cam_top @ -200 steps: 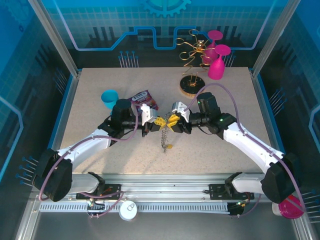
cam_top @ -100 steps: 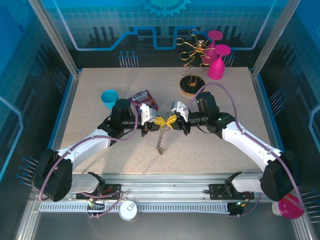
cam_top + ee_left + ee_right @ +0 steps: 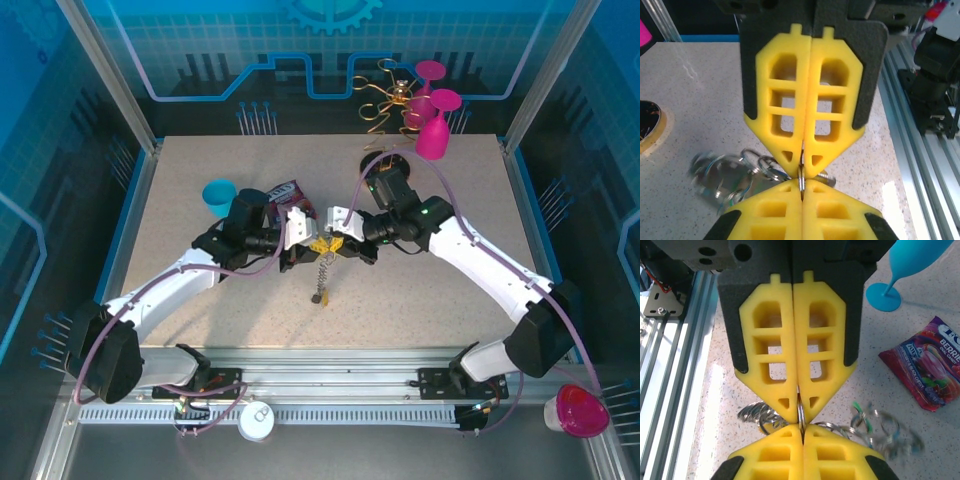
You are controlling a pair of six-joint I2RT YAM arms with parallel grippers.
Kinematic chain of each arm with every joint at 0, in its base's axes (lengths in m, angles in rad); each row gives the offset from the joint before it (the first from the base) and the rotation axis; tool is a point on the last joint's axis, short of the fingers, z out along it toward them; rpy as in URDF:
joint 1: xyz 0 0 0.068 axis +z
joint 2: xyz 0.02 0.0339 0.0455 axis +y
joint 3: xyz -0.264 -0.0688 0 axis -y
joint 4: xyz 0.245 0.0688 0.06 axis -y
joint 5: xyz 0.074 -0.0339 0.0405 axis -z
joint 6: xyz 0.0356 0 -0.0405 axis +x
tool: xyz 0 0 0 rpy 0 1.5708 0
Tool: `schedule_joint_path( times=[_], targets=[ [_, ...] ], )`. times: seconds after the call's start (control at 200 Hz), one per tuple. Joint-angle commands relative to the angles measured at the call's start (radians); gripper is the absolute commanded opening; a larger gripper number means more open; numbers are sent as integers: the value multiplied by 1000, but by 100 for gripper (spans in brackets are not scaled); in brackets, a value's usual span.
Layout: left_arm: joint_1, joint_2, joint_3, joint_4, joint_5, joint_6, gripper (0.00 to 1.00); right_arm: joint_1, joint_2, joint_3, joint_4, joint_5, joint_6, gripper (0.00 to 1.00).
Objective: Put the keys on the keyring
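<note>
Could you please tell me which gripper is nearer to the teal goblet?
Left. The left gripper is to the right of the teal goblet, a little nearer the bases; the right gripper, meeting it tip to tip on the keyring, lies farther right.

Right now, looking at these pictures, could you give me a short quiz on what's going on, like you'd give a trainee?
1. True or false: the left gripper and right gripper are both shut on one thin metal ring.
2. What trails from where they meet? A chain; B ribbon; C rope.
3. Fill in: the snack packet lies near a ___ cup.
Key: 1 true; 2 A; 3 blue.
</note>
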Motion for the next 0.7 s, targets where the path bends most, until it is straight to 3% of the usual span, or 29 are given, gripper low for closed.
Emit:
schedule_joint_path(
  times=[0.0, 0.07, 0.145, 0.265, 0.43, 0.695],
  targets=[
    [-10, 6, 35, -43, -18, 47, 0, 32, -11, 27, -41, -62, -39, 0],
    [-9, -1, 26, -27, -19, 43, 0, 14, -41, -13, 24, -89, 12, 0],
    [-9, -15, 5, 16, -17, 26, 0, -31, -88, -91, 145, -140, 129, 23],
    [-9, -36, -35, 97, -4, -15, 0, -69, -136, -194, 258, -146, 251, 32],
    [-10, -44, -63, 177, 4, -73, 0, -73, -159, -279, 340, -117, 322, 38],
    [-10, -52, -91, 252, -2, -142, 0, -68, -147, -312, 390, -112, 356, 38]
  ],
)
